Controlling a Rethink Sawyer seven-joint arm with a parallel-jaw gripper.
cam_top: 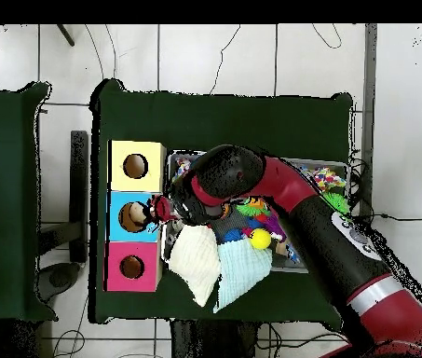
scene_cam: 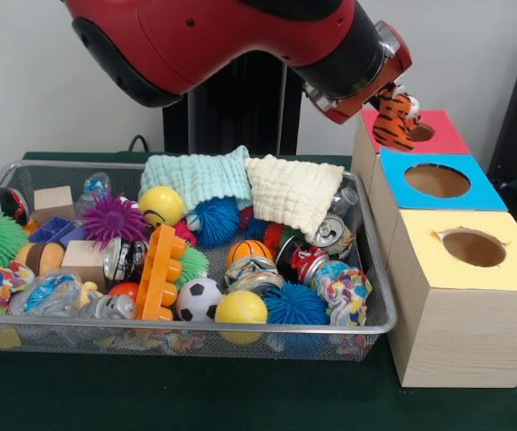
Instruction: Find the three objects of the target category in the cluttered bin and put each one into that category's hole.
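hand [scene_cam: 393,106] gripping tiger toy [scene_cam: 395,121], toy-crammed bin [scene_cam: 377,269]

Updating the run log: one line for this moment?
gripper: shut on tiger toy | position: near red-topped box | bin: cluttered

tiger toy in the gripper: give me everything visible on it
The tiger toy looks like soft plush, orange with black stripes and some white. It hangs from the gripper, which is shut on its upper end, body dangling downward. In the front view it sits in front of the red-topped box, near that hole. The overhead view places it nearer the blue-topped box, so which hole it is over is unclear.
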